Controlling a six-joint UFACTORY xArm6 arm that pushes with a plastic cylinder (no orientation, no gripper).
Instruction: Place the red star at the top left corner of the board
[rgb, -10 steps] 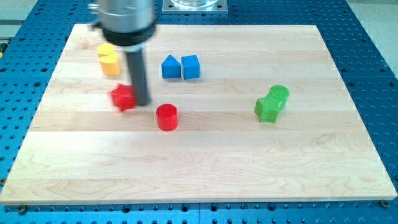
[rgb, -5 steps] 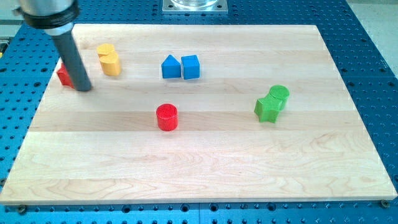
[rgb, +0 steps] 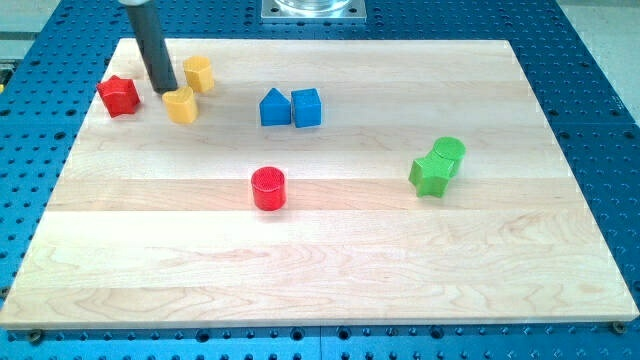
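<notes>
Camera view: the red star (rgb: 119, 95) is seen at the far left of the counter (rgb: 330, 270), close to its left edge and short of the corner. My tip (rgb: 167, 89), a bare rod holding nothing, stands just right of the star, touching the nearer yellow block (rgb: 181, 104); a second yellow block (rgb: 199, 72) lies beyond. The star is judged light, rigid and easily slid; a push against its near right side is suggested.

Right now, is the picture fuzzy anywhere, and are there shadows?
In the camera view everything looks sharp: the red star, the two yellow blocks and my tip all have crisp edges. Shadows are soft and small, hugging each block. The wooden board shows no strong glare.
</notes>
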